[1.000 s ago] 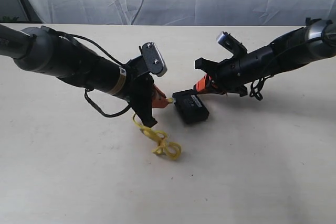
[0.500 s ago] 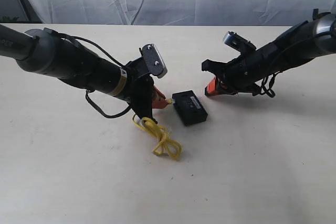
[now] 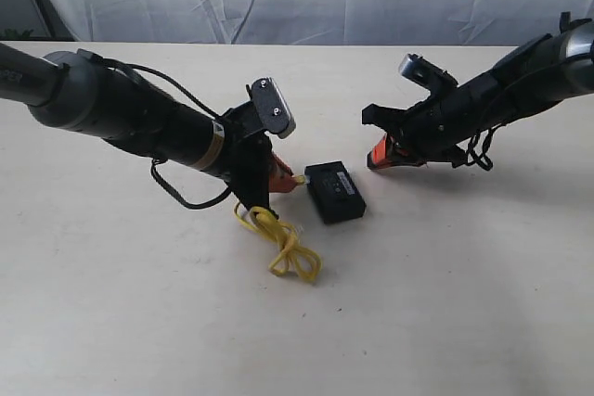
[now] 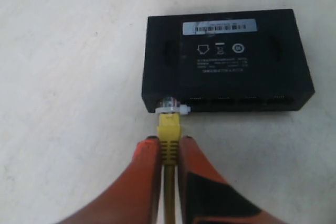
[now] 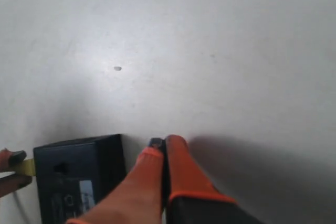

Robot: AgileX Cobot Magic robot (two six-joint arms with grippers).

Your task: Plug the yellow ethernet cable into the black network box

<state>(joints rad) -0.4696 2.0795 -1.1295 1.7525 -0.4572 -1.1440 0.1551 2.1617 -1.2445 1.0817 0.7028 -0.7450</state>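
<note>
Arms slant down from either side. Left gripper [image 4: 169, 149] pinches the yellow ethernet cable [image 4: 169, 129] just behind its plug, which meets the end port of the black network box [image 4: 226, 72], perhaps seated. Right gripper [image 5: 160, 153], fingers pressed together on nothing, points down near the box's opposite side.

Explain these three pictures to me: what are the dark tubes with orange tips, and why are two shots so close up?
The tubes are two robot arms, left and right, each ending in an orange-fingered gripper. One picture comes from a camera off the arms and shows the whole table; the other two come from cameras on the wrists. The left gripper pinches the yellow ethernet cable behind its clear plug, which sits at an end port of the black network box; whether it is fully in, I cannot tell. The right gripper is shut and empty.
</note>
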